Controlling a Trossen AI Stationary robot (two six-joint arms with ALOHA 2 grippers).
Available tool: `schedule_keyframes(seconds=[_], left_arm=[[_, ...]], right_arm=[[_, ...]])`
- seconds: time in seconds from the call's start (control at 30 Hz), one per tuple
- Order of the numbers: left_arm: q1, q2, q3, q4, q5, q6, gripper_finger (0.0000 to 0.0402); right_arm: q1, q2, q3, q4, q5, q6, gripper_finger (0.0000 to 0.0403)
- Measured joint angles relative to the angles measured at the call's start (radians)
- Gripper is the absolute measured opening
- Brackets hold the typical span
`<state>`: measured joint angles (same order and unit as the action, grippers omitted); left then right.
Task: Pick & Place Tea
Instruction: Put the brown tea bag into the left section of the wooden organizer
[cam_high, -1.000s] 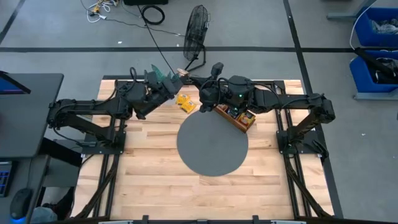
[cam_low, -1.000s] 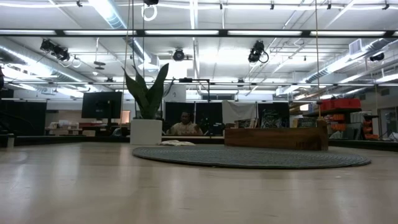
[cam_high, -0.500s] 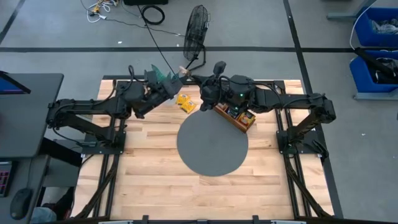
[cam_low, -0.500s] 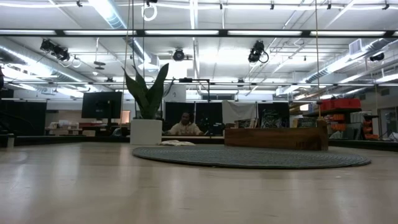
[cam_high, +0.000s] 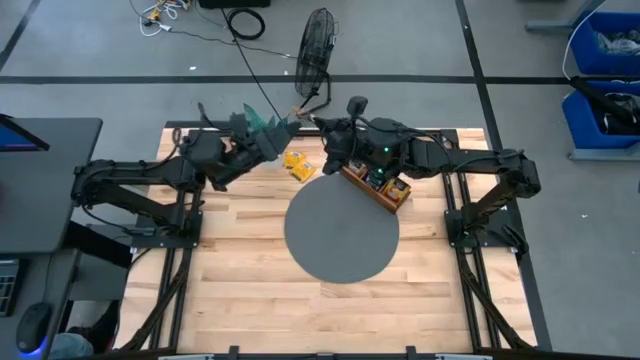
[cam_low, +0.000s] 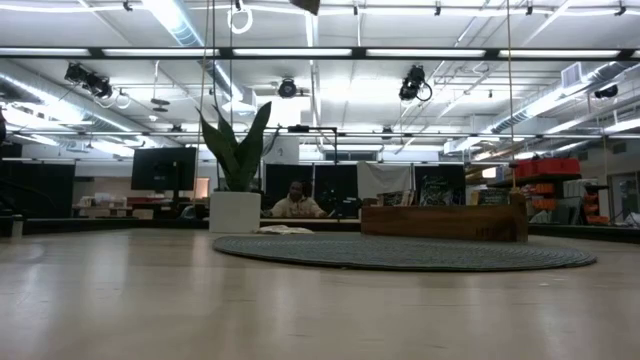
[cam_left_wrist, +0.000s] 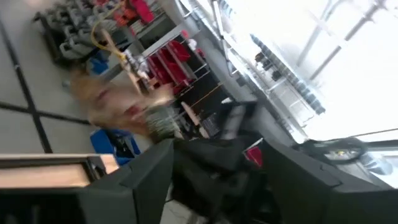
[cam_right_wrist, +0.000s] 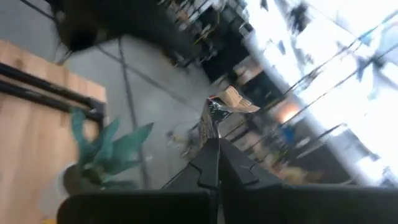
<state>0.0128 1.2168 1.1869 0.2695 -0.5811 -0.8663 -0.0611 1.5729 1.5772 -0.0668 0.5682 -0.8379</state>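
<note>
The left gripper is hanging raised at the far edge of the surface, right by the potted plant, and its own camera is pointing out at the room rather than down. In that wrist view the two dark fingers are showing wide apart with nothing between them. Everything beyond them is smeared: red bins and shelving are barely making themselves out.

Just to the right of that gripper, two yellow tea packets are lying loose on the wood, next to each other.

The right gripper is hovering a little farther right, also at the far edge, just beyond the far end of the wooden tray. In its wrist view the fingers are pressing together into one seam, holding a small packet at their tips, and the plant is showing off to one side. The arm is covering much of the tray; yellow tea and other packets are showing in the rest.

The tray is sitting at the far rim of the round grey mat.

From table height both grippers are cut off above the frame; only the plant, the tray, the mat and a seated person far behind are showing.
</note>
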Motion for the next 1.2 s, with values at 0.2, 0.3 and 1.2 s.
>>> schedule_keyframes(seconds=[0.2, 0.3, 1.2], left_arm=[[0.001, -0.053, 0.000, -0.014, -0.006, 0.106, 0.0265], [0.000, -0.067, 0.001, -0.019, -0.005, 0.138, 0.0262], [0.000, -0.073, 0.000, -0.177, -0.014, 0.145, 0.0254]], right_arm=[[-0.063, -0.038, 0.000, -0.240, -0.010, 0.324, 0.0000], [-0.108, -0.048, 0.000, -0.430, -0.078, 0.524, 0.0000], [-0.302, -0.021, -0.405, -0.426, -0.347, 0.883, 0.0000]])
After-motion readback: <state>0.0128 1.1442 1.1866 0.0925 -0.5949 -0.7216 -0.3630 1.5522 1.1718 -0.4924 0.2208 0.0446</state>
